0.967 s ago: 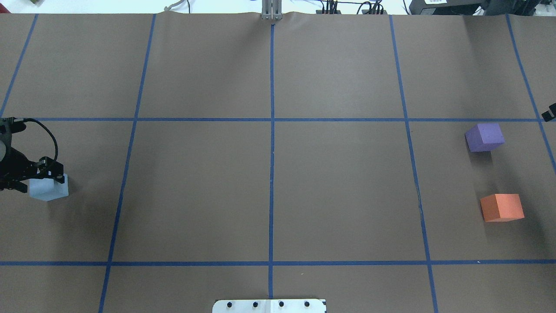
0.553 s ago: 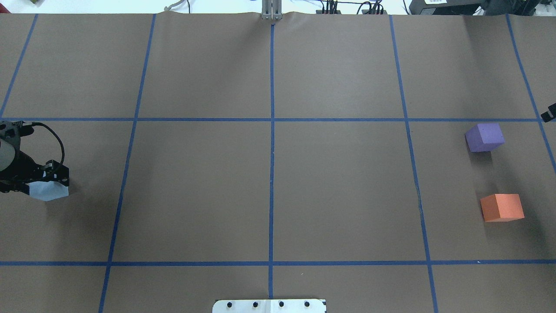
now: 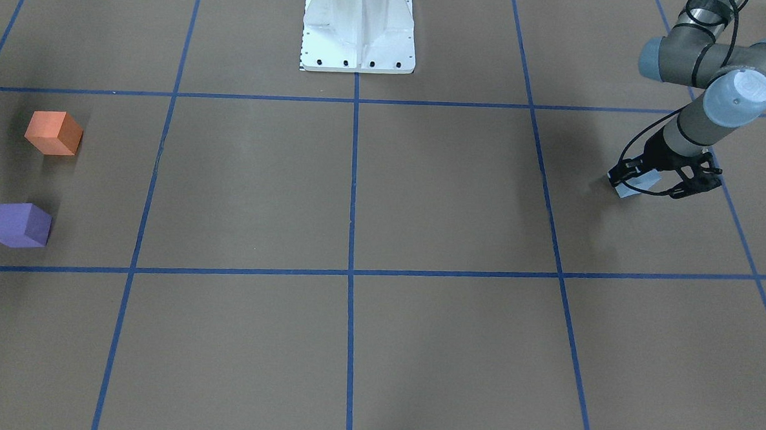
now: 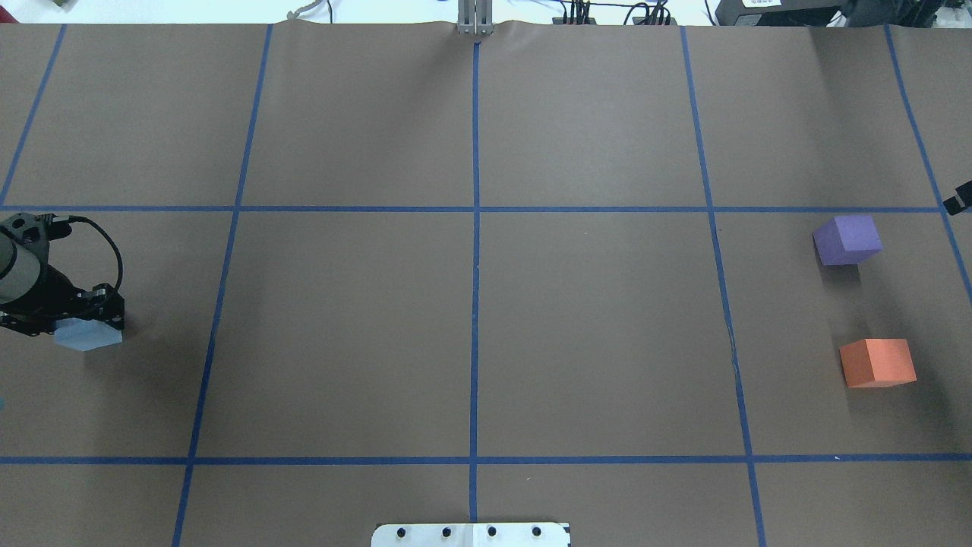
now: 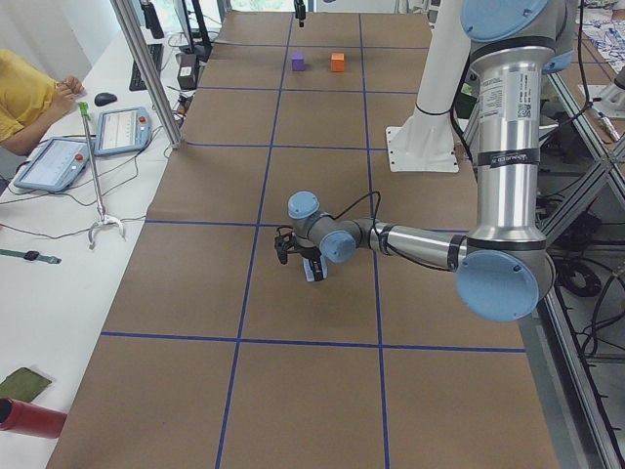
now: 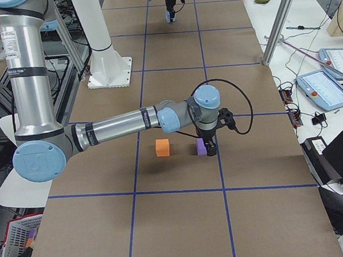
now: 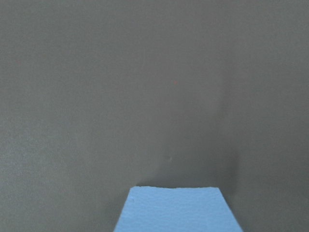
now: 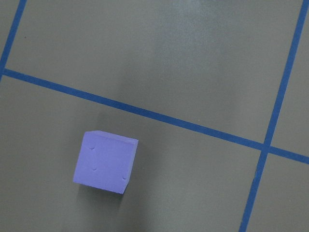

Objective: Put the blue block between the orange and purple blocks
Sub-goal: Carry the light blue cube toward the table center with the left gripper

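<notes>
The light blue block lies at the far left of the table, and also shows in the front view. My left gripper is low over it, jaws open and spread to either side. The left wrist view shows only the block's top at the bottom edge. The purple block and the orange block stand apart at the far right, with a gap between them. My right gripper hangs over the purple block; it is open.
The brown paper table top is marked with a grid of blue tape. The robot's white base plate stands at the near middle edge. Operators' tablets and cables lie on the side bench.
My left gripper has moved slightly right and lower over the blue block, covering more of it. The purple and orange blocks have not moved.
</notes>
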Action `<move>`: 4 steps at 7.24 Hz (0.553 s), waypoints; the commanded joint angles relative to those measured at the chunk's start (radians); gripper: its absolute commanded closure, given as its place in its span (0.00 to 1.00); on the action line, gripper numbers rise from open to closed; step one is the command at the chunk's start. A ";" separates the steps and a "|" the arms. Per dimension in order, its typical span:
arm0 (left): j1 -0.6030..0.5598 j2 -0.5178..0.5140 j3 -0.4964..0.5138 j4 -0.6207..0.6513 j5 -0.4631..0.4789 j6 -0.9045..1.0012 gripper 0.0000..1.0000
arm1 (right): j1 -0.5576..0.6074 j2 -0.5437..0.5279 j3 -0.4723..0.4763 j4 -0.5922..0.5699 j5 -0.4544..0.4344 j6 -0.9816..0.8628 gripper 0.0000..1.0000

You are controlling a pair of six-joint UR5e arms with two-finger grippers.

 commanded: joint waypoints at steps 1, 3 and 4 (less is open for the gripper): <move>0.013 -0.110 -0.043 0.023 -0.013 0.001 1.00 | -0.005 0.001 0.000 0.000 0.002 0.001 0.00; 0.103 -0.480 -0.091 0.383 -0.008 -0.002 1.00 | -0.014 0.001 -0.003 -0.002 0.000 0.003 0.00; 0.213 -0.681 -0.072 0.572 0.010 -0.008 1.00 | -0.022 0.003 -0.006 -0.002 -0.002 0.003 0.00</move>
